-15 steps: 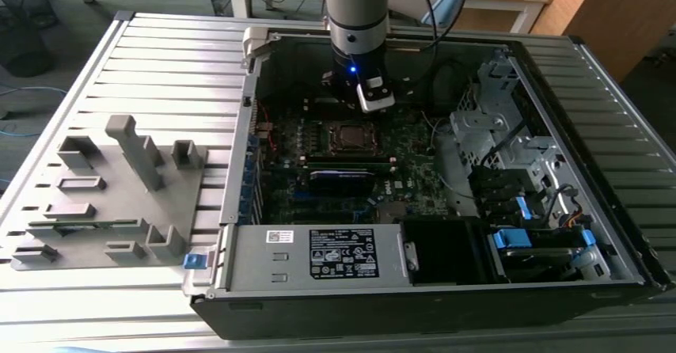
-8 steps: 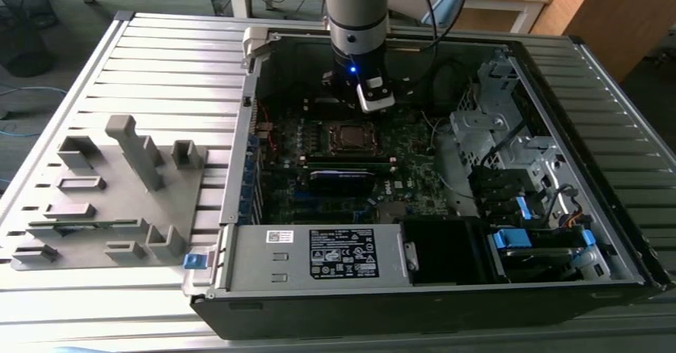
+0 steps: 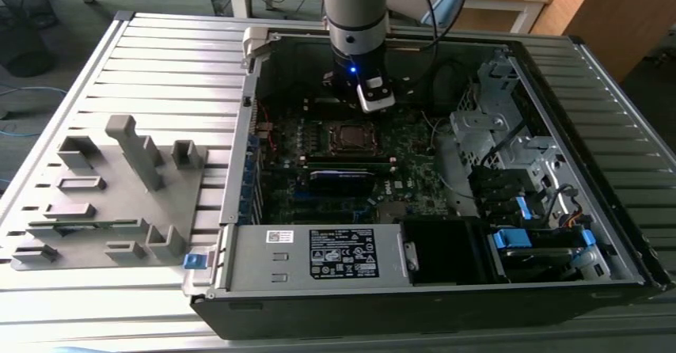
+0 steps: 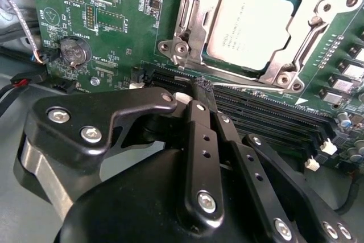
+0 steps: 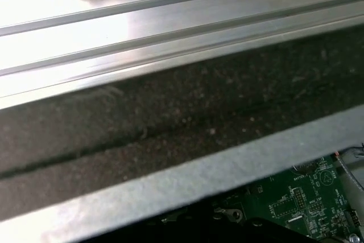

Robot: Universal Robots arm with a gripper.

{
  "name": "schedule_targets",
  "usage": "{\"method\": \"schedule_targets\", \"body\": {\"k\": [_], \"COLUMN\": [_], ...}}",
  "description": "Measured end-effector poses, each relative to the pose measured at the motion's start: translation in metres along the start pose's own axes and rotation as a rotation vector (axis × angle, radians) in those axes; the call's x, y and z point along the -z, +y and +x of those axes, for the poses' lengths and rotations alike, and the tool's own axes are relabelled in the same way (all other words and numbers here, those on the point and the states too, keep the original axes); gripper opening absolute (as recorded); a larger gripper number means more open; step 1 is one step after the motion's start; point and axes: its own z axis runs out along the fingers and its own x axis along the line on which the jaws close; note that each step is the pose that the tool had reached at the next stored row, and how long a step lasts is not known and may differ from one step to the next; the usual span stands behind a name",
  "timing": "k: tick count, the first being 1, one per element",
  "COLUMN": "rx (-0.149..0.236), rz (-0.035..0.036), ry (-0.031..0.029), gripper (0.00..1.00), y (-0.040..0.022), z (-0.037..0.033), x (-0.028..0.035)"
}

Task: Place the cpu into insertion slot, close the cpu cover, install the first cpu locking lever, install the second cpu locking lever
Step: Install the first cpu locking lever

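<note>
Seen in the second wrist view, the hand (image 4: pixel 203 86) has its fingers together, tips meeting just beside a thin locking lever (image 4: pixel 250 87) that runs along the near edge of the insertion slot (image 4: pixel 196 27). The cpu (image 4: pixel 254 24) sits in that slot under the cpu cover (image 4: pixel 310 27), just beyond the fingertips on the green board.
</note>
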Motion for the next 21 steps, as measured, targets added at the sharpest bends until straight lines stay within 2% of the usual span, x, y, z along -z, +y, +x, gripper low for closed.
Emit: {"method": "schedule_targets", "body": {"k": [11,15,21], "rx": [0.002,0.003,0.002], "rz": [-0.0049,-0.0059,-0.0112], "ry": [-0.0147,-0.0166,-0.0182], "gripper": [0.1,0.1,0.1], "y": [-0.0021,-0.0025,-0.0033], "z": [0.0004,0.0016,0.004], "x": [-0.002,-0.0019,-0.0019]}}
